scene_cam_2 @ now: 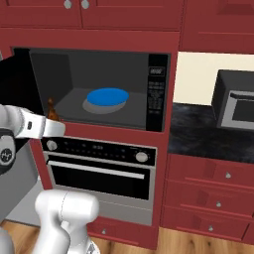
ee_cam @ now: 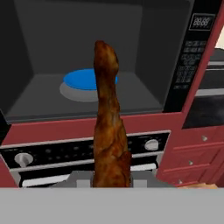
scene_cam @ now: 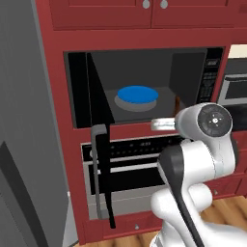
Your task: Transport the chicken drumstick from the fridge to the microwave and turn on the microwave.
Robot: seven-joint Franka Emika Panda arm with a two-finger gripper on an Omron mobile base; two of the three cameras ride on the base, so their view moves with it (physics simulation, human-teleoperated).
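Since the microwave (scene_cam_2: 94, 84) door (scene_cam: 99, 159) is already swung wide open to the left, what matters now is how the drumstick (ee_cam: 108, 127) sits relative to the cavity. It's clamped in the gripper (ee_cam: 110, 177) at its thick end, with the thin end sticking up across the gripper's own line, so its long axis stands roughly upright. In the hand view the tip lines up with the blue plate (ee_cam: 89, 79) on the grey turntable inside, but the meat is not in yet: it hangs in front of the microwave, about level with the lower edge of the opening. You can catch the brown tip from both base views too, just off the front of the cavity floor (scene_cam: 177, 102) (scene_cam_2: 51, 111).

My read: the coming move is mostly a push forward and a bit up, so the stick goes in upright and ends over the plate. The fingers themselves can be seen on either side of the meat, so I'm judging the grip from the way it stands out of them.

As for writing, the button panel (scene_cam_2: 157, 94) has a small display and rows of keys, but it's all too blurry to read. No brand visible anywhere, not on the oven (scene_cam_2: 99, 168) below either.
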